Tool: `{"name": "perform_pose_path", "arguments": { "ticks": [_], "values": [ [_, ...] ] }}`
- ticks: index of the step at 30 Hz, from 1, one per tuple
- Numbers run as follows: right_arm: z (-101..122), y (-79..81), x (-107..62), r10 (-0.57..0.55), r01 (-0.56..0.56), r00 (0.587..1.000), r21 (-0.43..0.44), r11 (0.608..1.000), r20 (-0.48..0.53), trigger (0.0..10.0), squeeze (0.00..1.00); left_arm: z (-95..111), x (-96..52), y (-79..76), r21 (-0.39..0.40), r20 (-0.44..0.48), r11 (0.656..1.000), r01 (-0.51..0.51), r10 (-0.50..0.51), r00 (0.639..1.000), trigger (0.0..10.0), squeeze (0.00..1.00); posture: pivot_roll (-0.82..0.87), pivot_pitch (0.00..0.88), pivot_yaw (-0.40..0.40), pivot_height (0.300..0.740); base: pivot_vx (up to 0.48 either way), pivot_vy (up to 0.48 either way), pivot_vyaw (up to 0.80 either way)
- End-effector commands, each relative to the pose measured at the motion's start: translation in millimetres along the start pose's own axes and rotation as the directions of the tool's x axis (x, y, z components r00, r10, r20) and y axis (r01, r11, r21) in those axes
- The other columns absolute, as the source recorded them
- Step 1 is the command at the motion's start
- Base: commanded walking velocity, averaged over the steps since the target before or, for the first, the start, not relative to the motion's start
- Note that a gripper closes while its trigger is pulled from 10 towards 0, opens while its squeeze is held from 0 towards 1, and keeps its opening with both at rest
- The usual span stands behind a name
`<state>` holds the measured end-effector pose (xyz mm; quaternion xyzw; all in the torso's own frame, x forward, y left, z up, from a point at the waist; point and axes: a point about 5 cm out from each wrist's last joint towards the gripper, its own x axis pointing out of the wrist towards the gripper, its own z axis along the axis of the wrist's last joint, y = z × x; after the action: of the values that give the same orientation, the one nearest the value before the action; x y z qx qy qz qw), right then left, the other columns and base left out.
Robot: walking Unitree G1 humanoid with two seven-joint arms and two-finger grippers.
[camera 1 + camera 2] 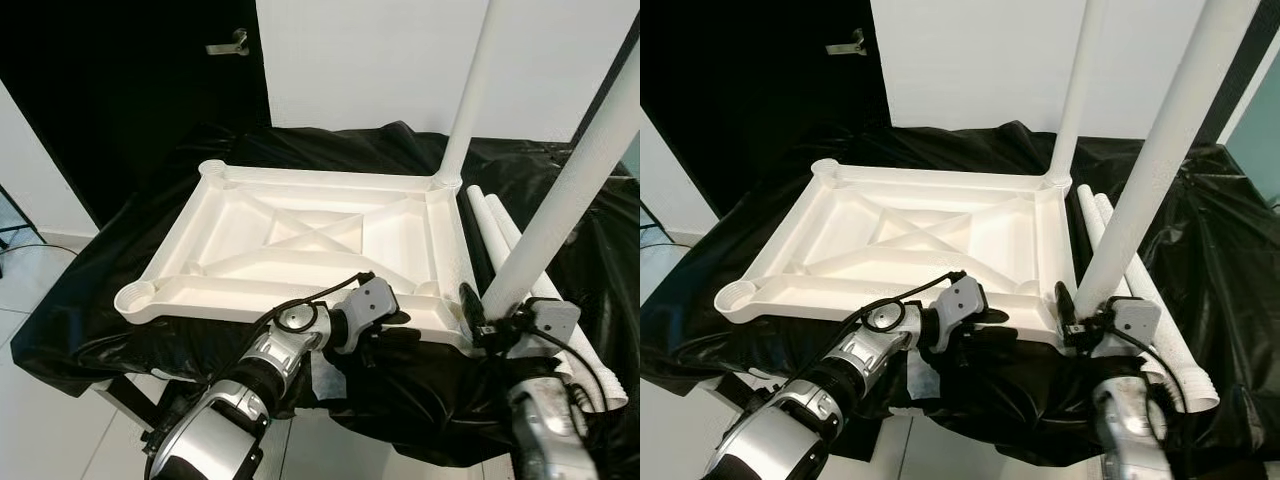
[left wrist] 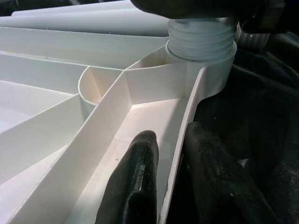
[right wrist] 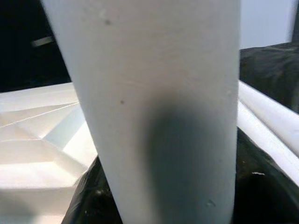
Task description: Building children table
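White ribbed tabletop (image 1: 300,240): left pincer (image 2: 163,186) pinches its rim, right pincer (image 1: 490,318) clasps smooth leg (image 1: 560,200).

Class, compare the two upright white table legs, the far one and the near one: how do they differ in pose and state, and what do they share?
The far leg stands nearly straight in the back corner socket of the tabletop; the near leg leans at a slant. The far leg stands free; the near leg is gripped low down by the right pincer. The near leg's threads still show above its socket. Both are white tubes at the tabletop's right-side corners.
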<state>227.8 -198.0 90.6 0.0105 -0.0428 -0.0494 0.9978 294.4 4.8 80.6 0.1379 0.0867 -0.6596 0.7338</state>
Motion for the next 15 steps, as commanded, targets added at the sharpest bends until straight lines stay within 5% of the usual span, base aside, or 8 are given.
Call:
{"name": "perform_pose_path", "arguments": {
  "ticks": [1,5,9,10,11,12,15],
  "values": [
    [-26.8,-17.2,-12.9,-0.184,0.183,0.97,-0.02,0.983,-0.16,0.0,0.0,-28.8,-0.5,-16.2,-0.11,-0.079,0.993,0.033,-0.042,0.996,10.0,0.0,-0.1,0.008,-0.003,0.74,0.0,0.0,0.0],
    [-24.5,-8.6,-9.9,-0.255,0.254,0.955,-0.025,0.967,-0.15,0.0,0.0,-31.6,5.2,-26.1,-0.114,-0.082,0.991,0.076,-0.086,0.993,10.0,0.0,-0.11,0.019,0.017,0.74,0.0,0.0,0.0],
    [-25.4,2.9,-7.6,-0.178,0.179,0.973,-0.01,0.984,-0.148,0.0,0.0,-30.3,4.5,-27.3,-0.117,-0.07,0.988,0.098,-0.107,0.992,10.0,0.0,-0.11,0.017,0.024,0.74,0.0,0.0,0.0],
    [-25.3,4.5,-7.8,-0.178,0.177,0.974,-0.022,0.984,-0.142,3.0,0.0,-31.4,3.8,-27.2,-0.114,-0.079,0.989,0.097,-0.107,0.991,10.0,0.0,-0.11,0.016,0.027,0.74,0.0,0.0,0.0],
    [-25.2,4.6,-7.9,-0.173,0.169,0.976,-0.041,0.985,-0.13,10.0,0.0,-33.5,2.0,-26.8,-0.113,-0.089,0.989,0.093,-0.103,0.991,10.0,0.0,-0.11,0.013,0.032,0.74,0.0,0.0,0.0],
    [-23.7,4.8,-7.8,-0.162,0.156,0.98,-0.059,0.986,-0.114,10.0,1.0,-34.8,0.4,-26.4,-0.113,-0.095,0.989,0.09,-0.101,0.99,10.0,0.0,-0.11,0.015,0.032,0.74,0.0,0.0,0.0],
    [-20.1,6.2,-7.2,-0.133,0.126,0.987,-0.083,0.989,-0.089,10.0,1.0,-35.7,-1.3,-25.8,-0.115,-0.098,0.99,0.087,-0.099,0.99,10.0,0.0,-0.11,0.016,0.032,0.74,0.0,0.0,0.0]
  ]
}}
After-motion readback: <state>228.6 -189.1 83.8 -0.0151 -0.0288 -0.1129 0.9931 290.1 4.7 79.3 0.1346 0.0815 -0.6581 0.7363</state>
